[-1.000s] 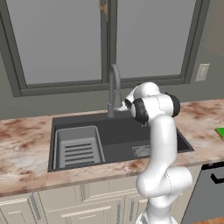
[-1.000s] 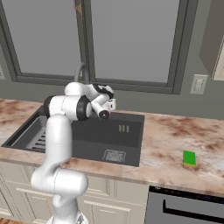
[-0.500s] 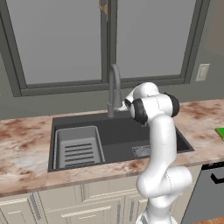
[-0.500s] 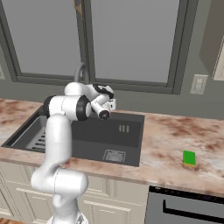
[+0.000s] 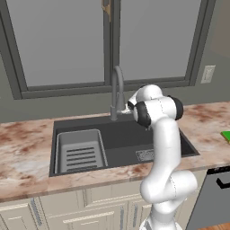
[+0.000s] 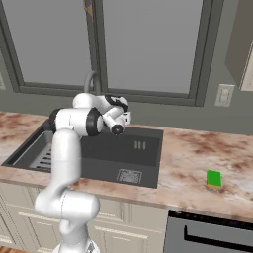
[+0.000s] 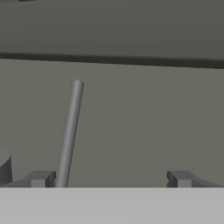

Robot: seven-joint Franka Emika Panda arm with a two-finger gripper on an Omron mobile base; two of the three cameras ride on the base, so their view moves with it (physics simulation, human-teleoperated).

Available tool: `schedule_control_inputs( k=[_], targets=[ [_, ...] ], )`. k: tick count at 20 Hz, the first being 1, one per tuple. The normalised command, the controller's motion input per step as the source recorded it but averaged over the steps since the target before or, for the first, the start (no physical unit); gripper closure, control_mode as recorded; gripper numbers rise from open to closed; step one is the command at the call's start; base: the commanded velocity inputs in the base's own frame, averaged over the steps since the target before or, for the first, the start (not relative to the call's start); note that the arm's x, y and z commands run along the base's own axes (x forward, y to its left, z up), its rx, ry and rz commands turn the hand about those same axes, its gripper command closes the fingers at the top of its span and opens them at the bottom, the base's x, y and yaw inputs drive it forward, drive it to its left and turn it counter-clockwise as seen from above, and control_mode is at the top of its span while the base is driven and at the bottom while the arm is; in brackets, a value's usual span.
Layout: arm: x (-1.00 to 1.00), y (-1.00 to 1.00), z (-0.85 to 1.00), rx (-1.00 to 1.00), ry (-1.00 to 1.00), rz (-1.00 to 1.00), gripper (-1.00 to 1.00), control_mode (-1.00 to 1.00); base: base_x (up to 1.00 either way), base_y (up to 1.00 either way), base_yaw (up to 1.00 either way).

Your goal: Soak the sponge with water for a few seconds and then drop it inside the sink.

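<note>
The green and yellow sponge (image 6: pixel 214 178) lies flat on the marble counter, far right of the sink (image 6: pixel 143 159), and shows at the right edge of the left base view (image 5: pixel 226 136). My gripper (image 6: pixel 124 117) hovers over the back of the sink (image 5: pixel 121 140), close to the gooseneck faucet (image 5: pixel 117 85). Its jaws are open and hold nothing (image 7: pixel 109 179). In the hand view a thin grey faucet lever (image 7: pixel 70 131) rises just inside the left fingertip (image 7: pixel 41 178). Water is out of view.
A lighter grey slotted rack (image 5: pixel 81 152) fills the sink's left half. The square drain grate (image 6: pixel 128 176) sits near the front right. A window and dark sill run behind the faucet. An outlet (image 6: pixel 225 95) is on the wall at right.
</note>
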Motion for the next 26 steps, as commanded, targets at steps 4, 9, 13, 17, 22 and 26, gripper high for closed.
schedule_control_inputs(
  k=[4,9,13,17,22,26],
  targets=[
    [0.00,-0.50,-0.11,0.00,0.00,-0.07,-1.00,-1.00,0.00,0.00,0.00],
    [0.00,-0.55,-0.10,0.01,0.00,-0.06,-1.00,-1.00,0.00,0.00,0.00],
    [0.00,-0.61,-0.10,0.01,0.00,-0.05,-1.00,-1.00,0.00,0.00,0.00],
    [0.00,-0.66,-0.13,0.02,0.00,-0.05,-1.00,-1.00,0.00,0.00,0.00],
    [0.00,-0.66,-0.11,0.02,0.00,-0.03,-1.00,-1.00,0.00,0.00,0.00],
    [0.00,-0.71,-0.10,0.03,0.00,-0.03,-1.00,-1.00,0.00,0.00,0.00]
  ],
)
